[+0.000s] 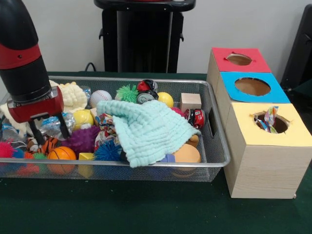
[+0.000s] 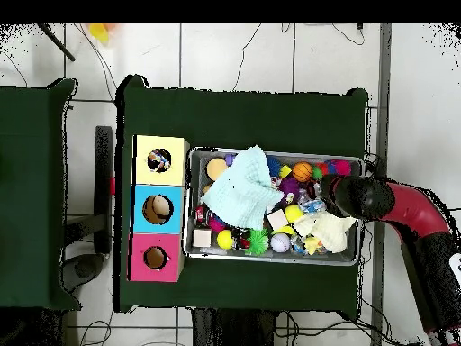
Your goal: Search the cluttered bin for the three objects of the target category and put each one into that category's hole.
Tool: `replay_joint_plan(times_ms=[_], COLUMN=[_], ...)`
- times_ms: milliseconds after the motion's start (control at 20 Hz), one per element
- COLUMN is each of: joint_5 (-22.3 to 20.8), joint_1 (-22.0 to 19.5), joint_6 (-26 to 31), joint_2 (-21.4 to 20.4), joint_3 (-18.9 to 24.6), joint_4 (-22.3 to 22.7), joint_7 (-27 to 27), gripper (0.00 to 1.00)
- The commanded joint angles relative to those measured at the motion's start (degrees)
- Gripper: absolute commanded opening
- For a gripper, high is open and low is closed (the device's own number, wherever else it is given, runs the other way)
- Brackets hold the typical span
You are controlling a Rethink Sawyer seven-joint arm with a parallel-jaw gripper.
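Over the bin's (image 1: 217,141) end farthest from the boxes (image 1: 265,146), the hand (image 1: 48,127) hangs with fingers parted, holding nothing. Search step in hand; target items unclear, clutter partly under a cloth (image 1: 146,129). Next: descend and pick cleanly.

Green cloth-covered table (image 1: 146,209) under everything. Second dark green table (image 2: 36,194) beside it in the overhead view, well apart across a strip of floor. White tiled floor (image 2: 234,54) all around, black cables (image 2: 99,45) trailing over it. Black stand (image 1: 141,41) behind the table against a pale wall (image 1: 243,24). Dark object (image 1: 300,46) at the picture's right edge.
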Motion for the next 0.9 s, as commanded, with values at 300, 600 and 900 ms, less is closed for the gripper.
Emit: replay_joint_plan(times_ms=[300, 600, 900], joint_5=[1.44, 2.31, 1.99], joint_1=[-1.56, -1.41, -0.68], joint_6=[2.1, 1.97, 1.36], joint_2=[-7.51, -8.95, -6.36], joint_3=[1.47, 1.63, 1.23], joint_4=[10.45, 12.09, 10.31], joint_7=[-8.02, -7.41, -8.16], gripper=[1.0, 1.0, 1.0])
